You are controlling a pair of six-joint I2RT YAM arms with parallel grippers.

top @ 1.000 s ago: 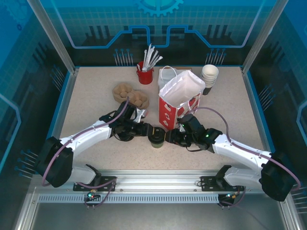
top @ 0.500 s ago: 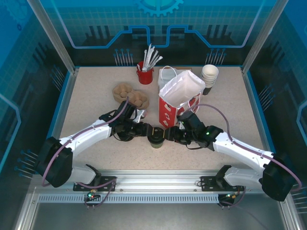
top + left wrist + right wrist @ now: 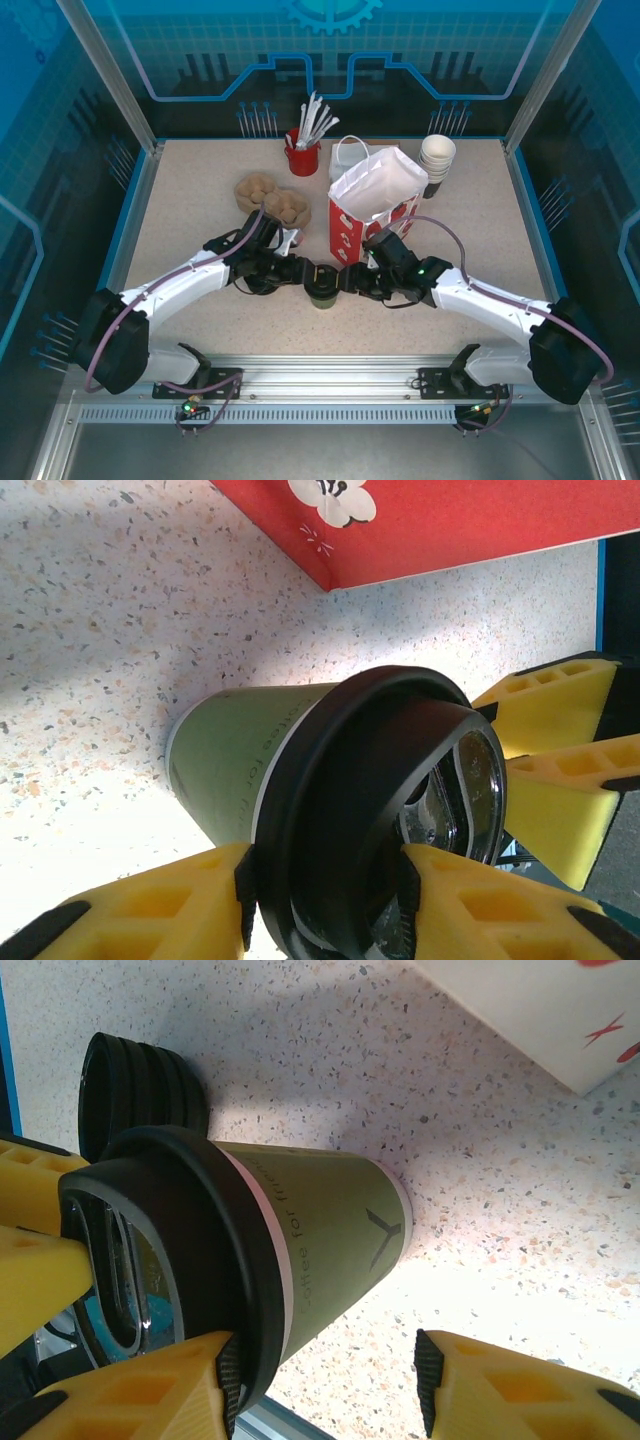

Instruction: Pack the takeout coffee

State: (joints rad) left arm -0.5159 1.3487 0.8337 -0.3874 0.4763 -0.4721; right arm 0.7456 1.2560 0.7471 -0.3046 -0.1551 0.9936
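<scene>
The takeout coffee [image 3: 322, 287], an olive-green paper cup [image 3: 230, 760] with a black lid [image 3: 360, 800], stands upright on the table just in front of the red-and-white paper bag [image 3: 375, 205]. My left gripper [image 3: 308, 277] comes in from the left and is shut on the lid, a pad pressing each side of the rim [image 3: 320, 910]. From the right, my right gripper [image 3: 345, 282] stands open around the cup [image 3: 330, 1230]. One of its pads touches the lid rim [image 3: 190, 1220]. The other finger [image 3: 520, 1390] is well clear of the cup wall.
A squat stack of black lids [image 3: 140, 1085] sits just behind the cup on the left arm's side. Farther back are brown lumpy items [image 3: 270, 198], a red mug of white sticks [image 3: 303, 155] and a stack of white cups [image 3: 437, 155].
The right gripper, already around the cup, has opened a little wider. The left gripper keeps its hold on the lid, and the cup has barely shifted.
</scene>
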